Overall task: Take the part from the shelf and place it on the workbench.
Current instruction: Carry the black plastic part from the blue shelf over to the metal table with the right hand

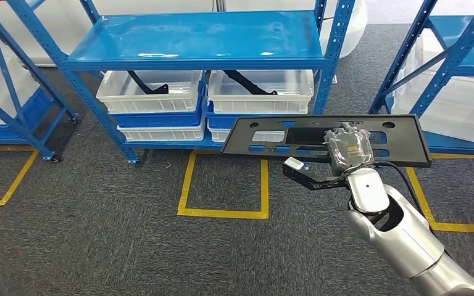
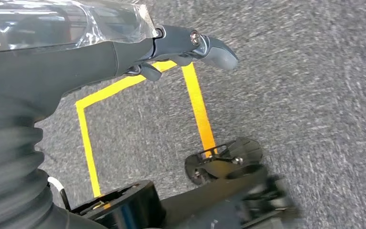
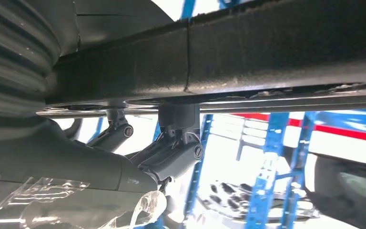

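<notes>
Gripping a long flat black panel (image 1: 321, 139), the right robot hand (image 1: 347, 148) is raised in front of the body, its fingers curled over the part near its right-of-middle section. The panel lies roughly level and crosswise, with several rectangular cut-outs along it, and it reaches well out to both sides of the robot hand, further on the left. In the right wrist view the dark edge of the panel (image 3: 248, 57) runs across just above the right robot hand (image 3: 167, 152), whose fingers (image 3: 181, 143) press up against its underside.

Beyond the right robot hand stands a blue shelf (image 1: 197, 37) with a bare blue top deck; below that deck sit white bins (image 1: 154, 92) stacked on blue ones, two of them holding dark curved parts. Under the held panel the grey carpet floor (image 1: 99, 234) carries a yellow tape rectangle (image 1: 222, 213).

The left robot hand (image 2: 181, 47) hangs low over the carpet near yellow tape lines (image 2: 198, 105); its fingers are extended, only slightly bent, with nothing in them.
</notes>
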You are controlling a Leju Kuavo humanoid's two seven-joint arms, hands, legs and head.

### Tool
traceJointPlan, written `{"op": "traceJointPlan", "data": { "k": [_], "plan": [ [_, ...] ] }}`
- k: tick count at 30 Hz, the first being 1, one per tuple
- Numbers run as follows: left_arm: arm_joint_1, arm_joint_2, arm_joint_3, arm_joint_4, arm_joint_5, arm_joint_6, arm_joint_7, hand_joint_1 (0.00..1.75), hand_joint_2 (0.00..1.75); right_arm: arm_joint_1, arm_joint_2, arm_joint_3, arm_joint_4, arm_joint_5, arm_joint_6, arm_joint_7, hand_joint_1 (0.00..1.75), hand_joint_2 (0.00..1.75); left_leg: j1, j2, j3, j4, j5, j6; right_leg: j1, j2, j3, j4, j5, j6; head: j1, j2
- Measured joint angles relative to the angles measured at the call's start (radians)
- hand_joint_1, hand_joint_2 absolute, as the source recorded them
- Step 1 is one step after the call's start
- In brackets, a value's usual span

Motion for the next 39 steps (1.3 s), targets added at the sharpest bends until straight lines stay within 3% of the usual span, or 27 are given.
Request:
{"op": "traceJointPlan", "data": {
  "k": [2, 3, 5, 7, 9, 11, 12, 13, 16, 18, 20, 22, 23, 25, 27, 28, 29, 32, 34, 35, 36, 37, 39],
  "plan": [
    [0.001, 0.003, -0.001, 0.0, 0.0, 0.0, 0.0, 0.0, 1.75, -0.001, -0.001, -0.004, 0.0, 0.0, -0.001, 0.002, 1.75, 1.75, -0.006, -0.037, 0.061, -0.123, 0.029, 0.021, -0.006, 0.012, -0.002, -0.005, 0.007, 0.012, 0.0, 0.0],
    [0.002, 0.005, -0.001, 0.0, 0.0, 0.001, 0.0, 0.0, 1.75, 0.0, -0.002, -0.006, 0.0, -0.001, -0.001, 0.003, 1.75, 1.75, -0.01, -0.045, 0.074, -0.153, 0.031, 0.027, -0.013, 0.019, -0.004, -0.012, 0.013, 0.022, 0.0, 0.0],
    [0.001, 0.007, -0.001, 0.0, 0.0, 0.001, 0.0, 0.0, 1.75, 0.004, -0.007, -0.01, 0.0, -0.001, -0.001, 0.004, 1.75, 1.75, -0.016, -0.033, 0.09, -0.191, 0.048, 0.029, -0.023, 0.038, -0.003, -0.037, 0.029, 0.043, 0.0, 0.0],
    [-0.002, 0.009, -0.002, 0.0, 0.0, 0.003, 0.0, 0.0, 1.75, 0.009, -0.015, -0.014, -0.002, -0.003, -0.002, 0.005, 1.75, 1.75, -0.015, -0.013, 0.114, -0.245, 0.08, 0.034, -0.018, 0.018, -0.01, -0.038, 0.025, 0.05, 0.001, 0.0],
    [-0.003, 0.01, -0.002, 0.0, 0.0, 0.003, 0.0, 0.0, 1.75, 0.01, -0.021, -0.016, -0.005, -0.006, -0.003, 0.006, 1.75, 1.75, -0.016, 0.011, 0.131, -0.279, 0.095, 0.035, -0.007, -0.027, -0.053, 0.051, -0.023, 0.049, 0.002, 0.0],
    [-0.001, 0.01, -0.002, 0.0, 0.0, 0.002, 0.0, 0.0, 1.75, 0.012, -0.027, -0.017, -0.006, -0.01, -0.005, 0.008, 1.75, 1.75, -0.02, 0.03, 0.131, -0.277, 0.092, 0.036, -0.003, -0.045, -0.113, 0.175, -0.072, 0.049, 0.002, 0.0],
    [0.001, 0.009, -0.002, 0.0, 0.0, 0.002, -0.001, 0.0, 1.75, 0.016, -0.03, -0.017, -0.006, -0.011, -0.005, 0.009, 1.75, 1.75, -0.021, 0.04, 0.129, -0.271, 0.088, 0.035, -0.001, -0.048, -0.126, 0.201, -0.073, 0.049, 0.002, 0.0],
    [0.002, 0.009, -0.002, 0.0, 0.0, 0.001, -0.001, 0.0, 1.75, 0.019, -0.033, -0.017, -0.006, -0.012, -0.005, 0.009, 1.75, 1.75, -0.022, 0.049, 0.126, -0.263, 0.084, 0.035, 0.001, -0.051, -0.119, 0.188, -0.057, 0.048, 0.002, 0.0],
    [0.004, 0.008, -0.002, 0.0, 0.0, 0.003, -0.003, 0.0, 1.75, 0.022, -0.043, -0.021, -0.01, -0.015, -0.004, 0.013, 1.75, 1.75, -0.026, 0.073, 0.118, -0.232, 0.064, 0.027, 0.011, -0.089, -0.018, -0.002, 0.027, 0.036, 0.002, 0.0],
    [0.005, 0.008, -0.002, 0.0, 0.0, 0.005, -0.006, 0.0, 1.75, 0.021, -0.049, -0.027, -0.016, -0.017, -0.004, 0.017, 1.75, 1.75, -0.03, 0.085, 0.112, -0.215, 0.053, 0.02, 0.017, -0.102, 0.012, -0.059, 0.042, 0.02, 0.001, 0.0],
    [0.006, 0.009, -0.002, 0.0, 0.0, 0.006, -0.007, 0.0, 1.75, 0.021, -0.054, -0.03, -0.021, -0.02, -0.004, 0.019, 1.75, 1.75, -0.031, 0.099, 0.109, -0.207, 0.048, 0.015, 0.017, -0.083, 0.006, -0.056, 0.046, 0.006, 0.001, 0.0],
    [0.006, 0.009, -0.002, 0.0, 0.0, 0.007, -0.008, 0.0, 1.75, 0.022, -0.059, -0.032, -0.025, -0.023, -0.004, 0.021, 1.75, 1.75, -0.026, 0.086, 0.098, -0.179, 0.025, 0.005, 0.012, -0.068, 0.001, -0.058, 0.053, -0.004, 0.001, 0.0],
    [0.007, 0.009, -0.002, 0.0, 0.0, 0.007, -0.009, 0.0, 1.75, 0.022, -0.061, -0.033, -0.029, -0.024, -0.004, 0.021, 1.75, 1.75, -0.022, 0.071, 0.082, -0.138, -0.004, -0.003, 0.009, -0.061, -0.002, -0.06, 0.056, -0.009, 0.001, 0.0],
    [0.009, 0.009, -0.002, 0.0, 0.0, 0.008, -0.01, 0.0, 1.75, 0.024, -0.063, -0.034, -0.034, -0.025, -0.004, 0.023, 1.75, 1.75, -0.009, 0.041, 0.028, 0.0, -0.084, -0.018, 0.008, -0.044, -0.009, -0.059, 0.062, -0.014, 0.001, 0.0],
    [0.013, 0.009, -0.001, 0.0, 0.0, 0.008, -0.011, 0.0, 1.75, 0.029, -0.066, -0.034, -0.038, -0.027, -0.003, 0.024, 1.75, 1.75, 0.001, 0.034, -0.014, 0.108, -0.125, -0.025, 0.008, -0.022, -0.017, -0.059, 0.068, -0.012, 0.001, 0.0],
    [0.014, 0.009, -0.001, 0.0, 0.0, 0.008, -0.012, 0.0, 1.75, 0.033, -0.068, -0.034, -0.04, -0.028, -0.002, 0.025, 1.75, 1.75, 0.004, 0.032, -0.01, 0.108, -0.116, -0.025, 0.008, -0.011, -0.02, -0.058, 0.071, -0.01, 0.001, 0.0],
    [0.014, 0.01, -0.001, 0.0, 0.0, 0.008, -0.012, 0.0, 1.75, 0.035, -0.069, -0.034, -0.042, -0.028, -0.002, 0.026, 1.75, 1.75, 0.006, 0.027, 0.014, 0.064, -0.089, -0.023, 0.007, 0.001, -0.022, -0.058, 0.074, -0.008, 0.001, 0.0],
    [0.013, 0.011, -0.001, 0.0, 0.0, 0.008, -0.015, 0.0, 1.75, 0.036, -0.073, -0.039, -0.052, -0.029, -0.001, 0.028, 1.75, 1.75, 0.006, -0.03, 0.122, -0.151, -0.003, -0.009, 0.005, 0.032, -0.027, -0.059, 0.085, 0.004, 0.001, 0.0],
    [0.013, 0.011, -0.001, 0.0, 0.0, 0.008, -0.018, 0.0, 1.75, 0.037, -0.076, -0.043, -0.058, -0.029, 0.0, 0.03, 1.75, 1.75, 0.001, -0.049, 0.141, -0.196, 0.005, -0.005, 0.001, 0.05, -0.034, -0.061, 0.093, 0.017, 0.001, 0.0],
    [0.013, 0.011, -0.001, 0.0, 0.0, 0.009, -0.02, 0.0, 1.75, 0.038, -0.079, -0.045, -0.059, -0.03, 0.0, 0.031, 1.75, 1.75, -0.002, -0.039, 0.139, -0.197, 0.009, -0.003, -0.001, 0.061, -0.037, -0.063, 0.099, 0.025, 0.001, 0.0],
    [0.013, 0.011, -0.001, 0.0, 0.0, 0.009, -0.021, 0.0, 1.75, 0.04, -0.083, -0.047, -0.06, -0.031, 0.0, 0.032, 1.75, 1.75, -0.002, -0.027, 0.139, -0.201, 0.014, 0.001, -0.002, 0.058, -0.041, -0.063, 0.101, 0.03, 0.001, 0.0],
    [0.012, 0.011, -0.001, 0.0, 0.0, 0.009, -0.023, 0.0, 1.75, 0.042, -0.088, -0.049, -0.062, -0.031, 0.0, 0.033, 1.75, 1.75, -0.001, -0.016, 0.138, -0.205, 0.021, 0.007, -0.001, 0.041, -0.048, -0.053, 0.092, 0.033, 0.001, 0.0],
    [0.012, 0.012, 0.0, 0.0, 0.0, 0.01, -0.026, 0.0, 1.75, 0.045, -0.095, -0.053, -0.067, -0.033, 0.0, 0.034, 1.75, 1.75, 0.0, 0.008, 0.134, -0.213, 0.033, 0.019, 0.001, -0.016, -0.085, 0.029, 0.035, 0.034, 0.001, 0.0]
  ]
}}
